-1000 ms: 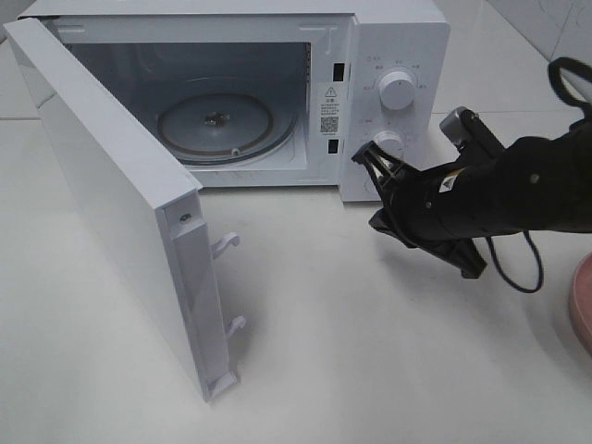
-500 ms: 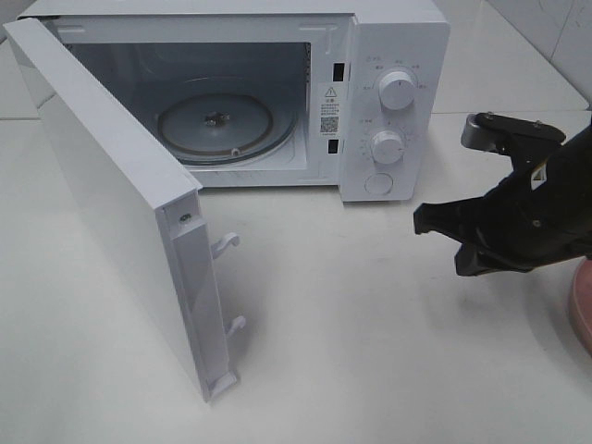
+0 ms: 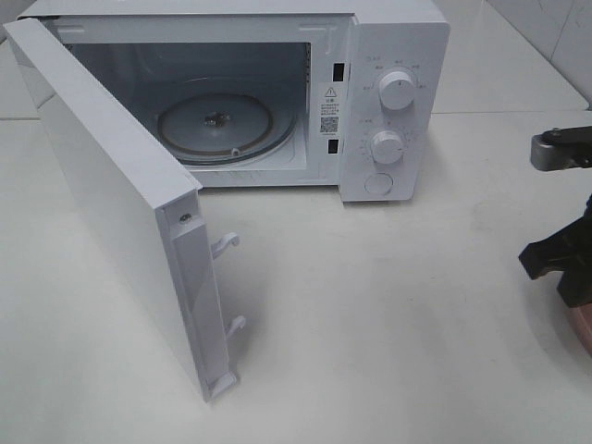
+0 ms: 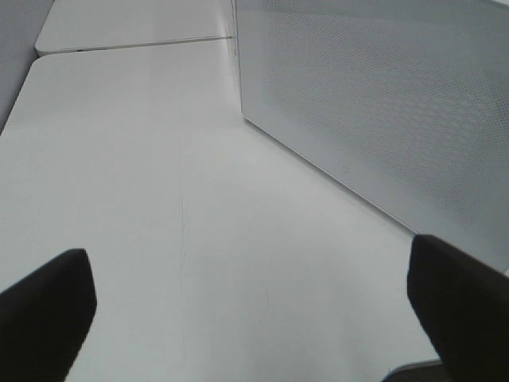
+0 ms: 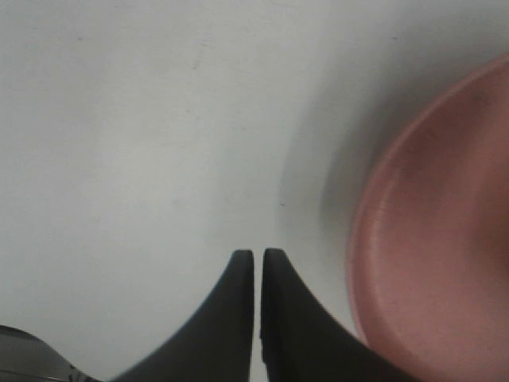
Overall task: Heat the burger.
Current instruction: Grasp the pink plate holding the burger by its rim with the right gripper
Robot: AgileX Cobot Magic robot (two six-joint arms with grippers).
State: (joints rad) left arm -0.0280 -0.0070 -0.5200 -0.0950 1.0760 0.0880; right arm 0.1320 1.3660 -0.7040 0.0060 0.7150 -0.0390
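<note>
The burger is out of view in every frame. The white microwave (image 3: 393, 55) stands at the back with its door (image 3: 120, 213) swung wide open and a bare glass turntable (image 3: 215, 125) inside. My right gripper (image 5: 257, 259) is shut and empty, just above the table beside the rim of a pink plate (image 5: 445, 239); in the high view only part of that arm (image 3: 560, 254) shows at the right edge, with a sliver of the plate (image 3: 583, 324). My left gripper (image 4: 246, 302) is open and empty, low over the table beside the door's perforated panel (image 4: 382, 103).
The open door juts far forward on the left, with two latch hooks (image 3: 225, 245) on its edge. Two dials (image 3: 396, 90) and a round button sit on the microwave's control panel. A seam between tabletops (image 4: 135, 44) runs behind the left arm.
My right arm has drawn back from the microwave's lower dial to the right, toward the pink plate, and is now mostly out of the high view. The microwave and its door have not moved.
</note>
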